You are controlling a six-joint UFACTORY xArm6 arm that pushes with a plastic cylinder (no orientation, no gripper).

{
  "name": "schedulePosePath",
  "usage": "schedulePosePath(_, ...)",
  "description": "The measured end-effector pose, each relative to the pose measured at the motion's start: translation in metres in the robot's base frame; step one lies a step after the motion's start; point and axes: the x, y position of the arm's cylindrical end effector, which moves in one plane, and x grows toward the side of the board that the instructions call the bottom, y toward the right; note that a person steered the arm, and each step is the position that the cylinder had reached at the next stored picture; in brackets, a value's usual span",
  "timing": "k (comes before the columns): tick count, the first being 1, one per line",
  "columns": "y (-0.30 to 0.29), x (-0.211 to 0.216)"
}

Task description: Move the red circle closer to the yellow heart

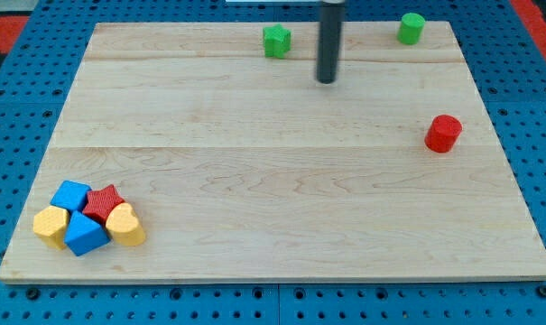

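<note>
The red circle (443, 133) stands alone on the wooden board at the view's right, about mid-height. The yellow heart (125, 225) lies at the view's bottom left, at the right end of a tight cluster of blocks. My tip (327, 80) is near the view's top centre, well to the left of and above the red circle and touching no block. The heart is far from the circle, across most of the board's width.
The cluster also holds a red star (103, 202), a blue cube (71, 195), a blue block (85, 234) and a yellow block (50, 225). A green star (276, 41) and a green cylinder (411, 28) sit along the top edge.
</note>
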Motion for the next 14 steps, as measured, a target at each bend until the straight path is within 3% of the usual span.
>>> schedulePosePath(1,0.045,0.000)
schedulePosePath(4,0.064,0.000)
schedulePosePath(6,0.139,0.017)
schedulePosePath(7,0.136,0.049)
schedulePosePath(11,0.103,0.103)
schedulePosePath(14,0.120,0.146)
